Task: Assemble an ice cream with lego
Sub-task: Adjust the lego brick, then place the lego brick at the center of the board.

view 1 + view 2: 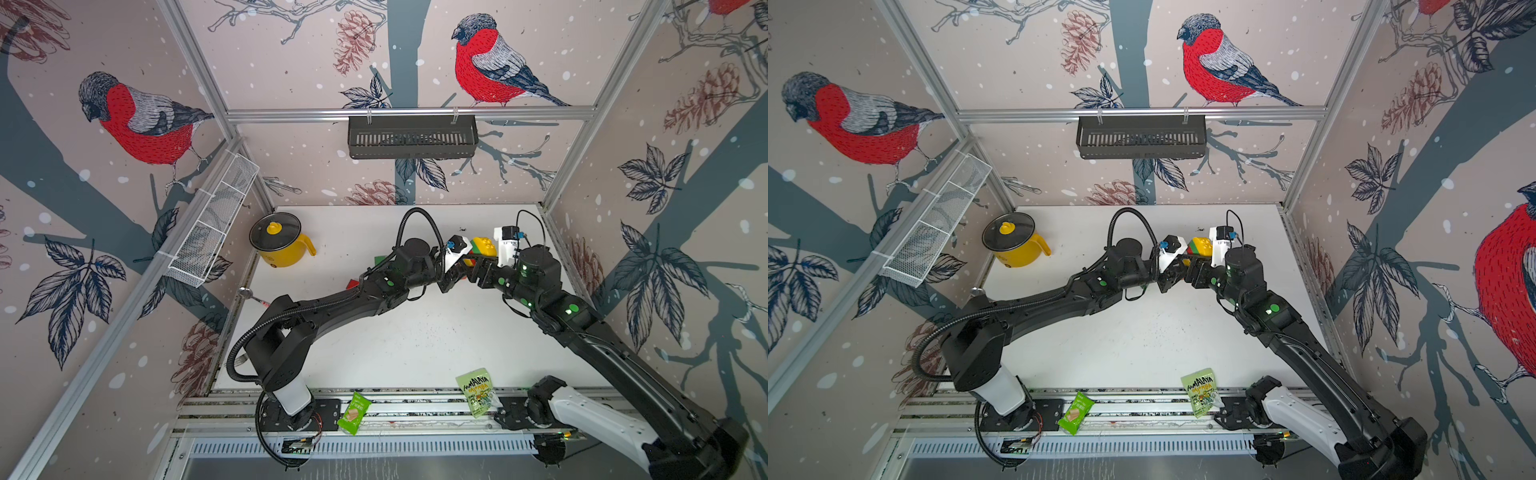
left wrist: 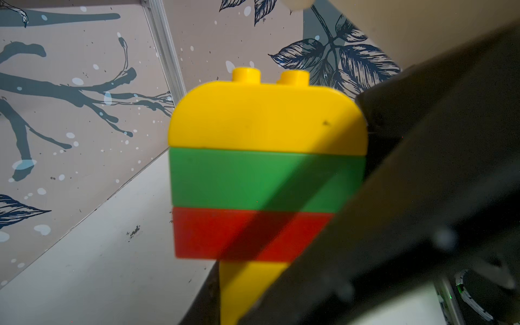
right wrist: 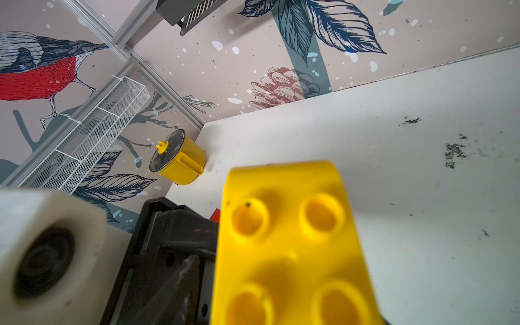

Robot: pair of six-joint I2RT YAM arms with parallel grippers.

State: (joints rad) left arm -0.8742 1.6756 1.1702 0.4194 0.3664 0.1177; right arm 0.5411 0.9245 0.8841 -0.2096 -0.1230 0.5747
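Left hand (image 1: 454, 274) clamped on yellow-green-red lego stack (image 1: 483, 248) above the desk (image 1: 415, 332), right hand (image 1: 480, 268) close beside it, grip unclear

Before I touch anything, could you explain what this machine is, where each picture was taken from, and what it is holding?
These are two robot arms on a white table, each ending in a two-finger gripper. Both top views look down from overhead; each wrist view comes from a camera on one arm. The left gripper is shut on the lego stack: yellow stem, red, green, rounded yellow cap. The right gripper is beside the stack's cap; whether it grips, I cannot tell. On the table are a yellow pot, a spoon, a red brick and a green brick. Two green snack packets lie by the front rail.
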